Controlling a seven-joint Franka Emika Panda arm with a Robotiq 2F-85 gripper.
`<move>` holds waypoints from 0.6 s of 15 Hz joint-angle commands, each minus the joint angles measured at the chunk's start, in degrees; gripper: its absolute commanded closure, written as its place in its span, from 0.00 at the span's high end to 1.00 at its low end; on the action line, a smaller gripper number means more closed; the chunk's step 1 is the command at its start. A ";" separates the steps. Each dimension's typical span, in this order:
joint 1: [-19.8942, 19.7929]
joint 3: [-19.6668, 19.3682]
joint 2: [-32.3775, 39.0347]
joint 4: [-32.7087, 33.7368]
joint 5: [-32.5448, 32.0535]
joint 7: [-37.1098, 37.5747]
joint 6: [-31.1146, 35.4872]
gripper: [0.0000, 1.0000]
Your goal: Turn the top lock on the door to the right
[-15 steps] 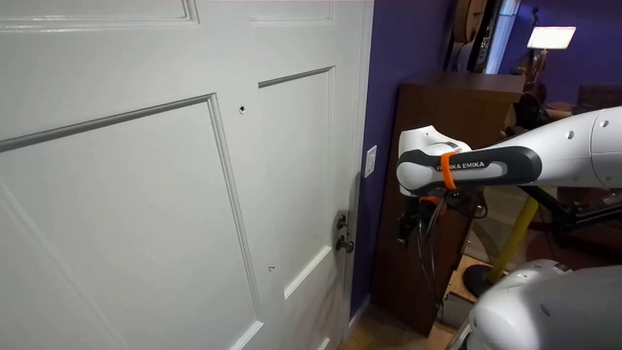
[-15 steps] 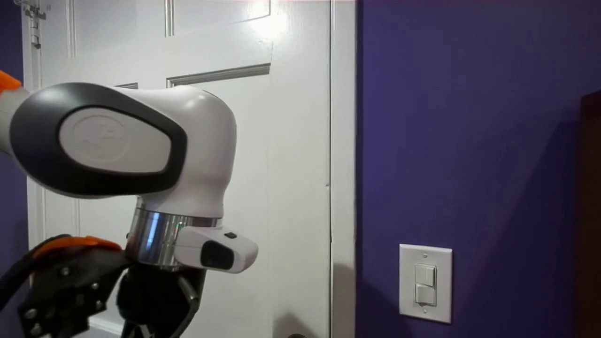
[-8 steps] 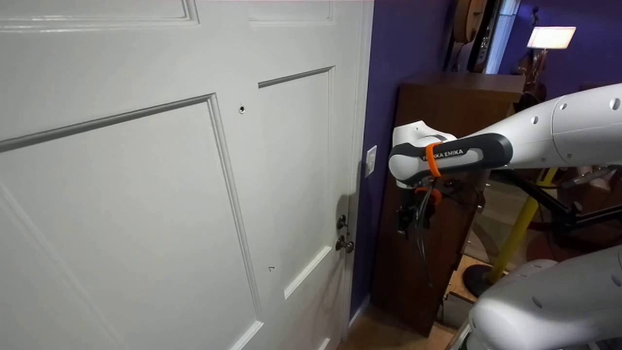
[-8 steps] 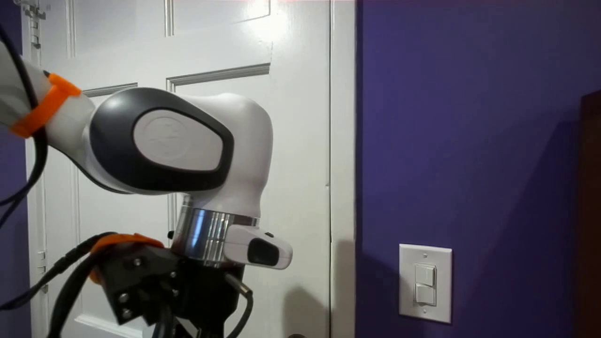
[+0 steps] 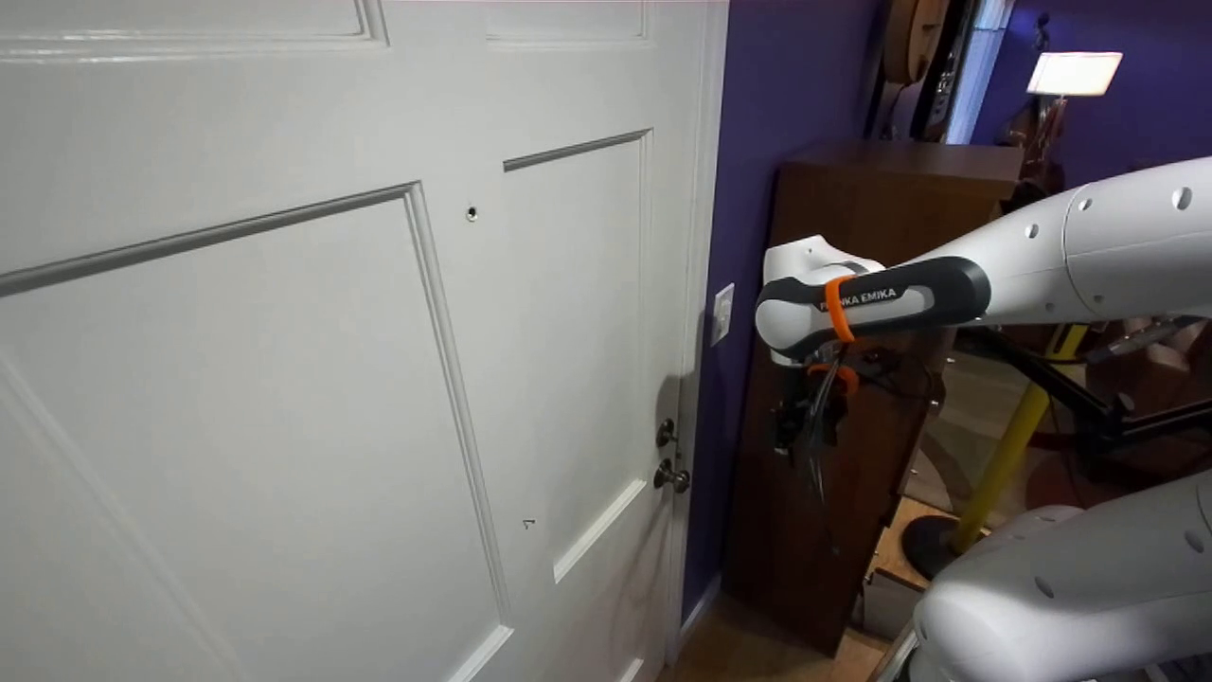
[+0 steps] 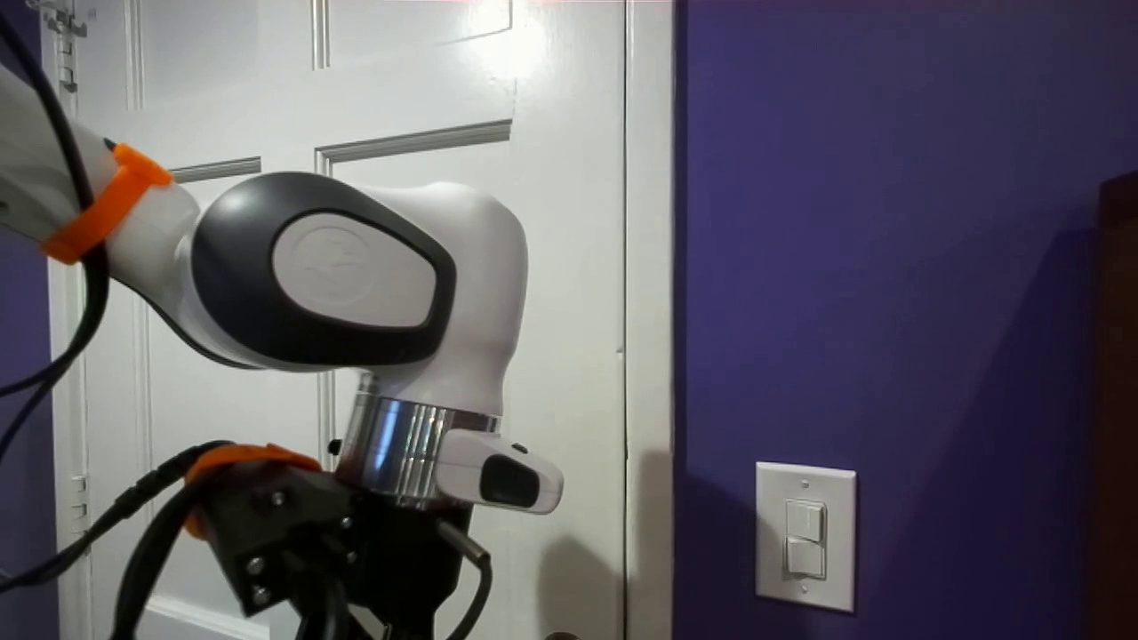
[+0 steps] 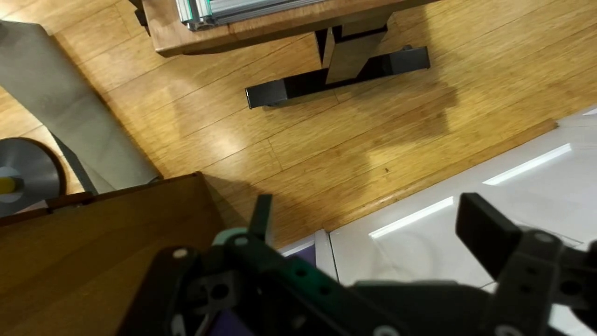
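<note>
The white door point(image 5: 568, 313) with raised panels is closed in its frame; it shows in both exterior views point(image 6: 569, 356) and in the wrist view point(image 7: 410, 247). The top lock point(image 5: 667, 433), a dark metal plate with a small turn piece, sits near the door's edge. A round knob point(image 5: 675, 476) is just below it. My gripper point(image 5: 784, 443) points down, apart from the door, at about the lock's height in that picture. In the wrist view my gripper point(image 7: 366, 207) is open, with nothing between its fingers. The lock is not visible in the wrist view.
A dark wooden cabinet point(image 5: 852, 379) stands close behind the gripper, against the purple wall point(image 6: 889, 267). A light switch point(image 6: 805, 537) is beside the door frame. A wooden table edge point(image 7: 280, 28) with a black foot point(image 7: 345, 77) stands on the wood floor point(image 7: 224, 126).
The arm has moved toward the door's lock edge, rightward in an exterior view, and slightly up and left in another. Motion in the last half second is small. The door looks unchanged.
</note>
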 commanded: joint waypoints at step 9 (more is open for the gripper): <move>-1.00 9.01 -0.50 -9.36 -22.65 10.48 31.69 1.00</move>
